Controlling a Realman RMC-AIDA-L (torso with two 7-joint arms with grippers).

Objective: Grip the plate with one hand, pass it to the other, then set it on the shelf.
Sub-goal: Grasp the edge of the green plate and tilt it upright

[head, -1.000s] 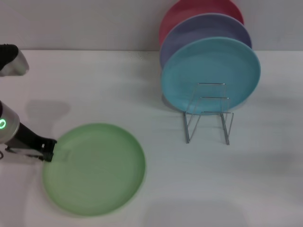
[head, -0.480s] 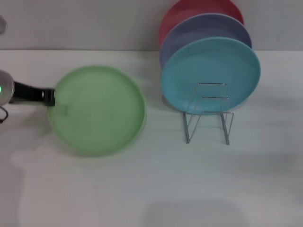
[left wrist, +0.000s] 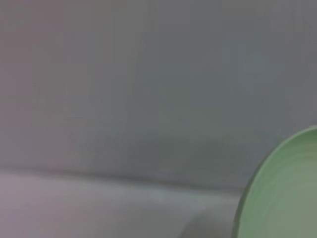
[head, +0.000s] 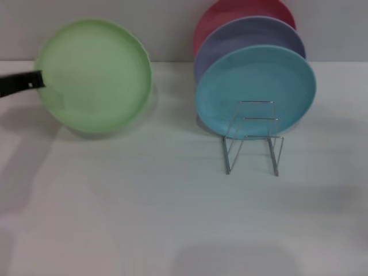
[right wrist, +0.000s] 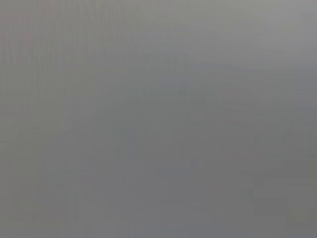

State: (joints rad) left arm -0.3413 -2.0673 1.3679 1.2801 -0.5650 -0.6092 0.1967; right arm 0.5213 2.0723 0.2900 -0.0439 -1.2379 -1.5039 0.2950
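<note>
Plate (head: 94, 75): light green, held clear above the worktop (head: 144, 207) at its left rim by the left gripper (head: 39, 80), jaws closed on the edge. Risk: an edge-only hold may let it tilt or slip during handover. Shelf (head: 253, 138): well apart. Right gripper: out of view.

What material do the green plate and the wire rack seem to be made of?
The green plate, held at its edge by the left tool, looks like matte plastic or melamine: flat even colour, no glare; glazed ceramic seems less likely. The wire rack appears to be thin polished or chromed metal: silver, bent into narrow loops.
</note>
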